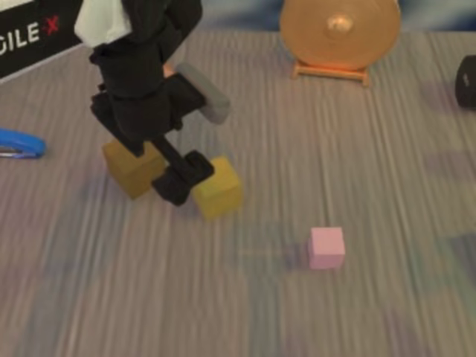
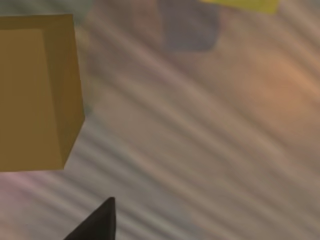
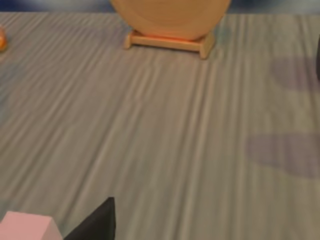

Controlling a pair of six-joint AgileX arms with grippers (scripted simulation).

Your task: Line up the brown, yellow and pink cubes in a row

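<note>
Left gripper (image 1: 181, 181) low over the table (image 1: 297, 312), down between the brown cube (image 1: 132, 168) and the yellow cube (image 1: 218, 187), nothing visibly clamped between the fingers; whether spread or shut, cannot tell. In the left wrist view, brown cube (image 2: 37, 92) large and near, a sliver of yellow cube (image 2: 245, 4) at the frame edge, bare table between, only one dark fingertip (image 2: 100, 222) showing. Likely placed there because the two larger cubes already sit side by side on the left half, near each other but apart, so probably a release or a nudge into line. Pink cube (image 1: 326, 247) alone, well apart to the right and nearer the front edge, not yet in the row; seen also at the corner of the right wrist view (image 3: 27, 226). Right arm out of the top view, parked on the right side, its finger state impossible to tell. Wide open surface around the pink cube and right of the yellow one, room enough for a straight run. Blue stapler (image 1: 18, 143) at the left edge, round wooden disc on a stand (image 1: 338, 33) at the back, both clear of the row.
</note>
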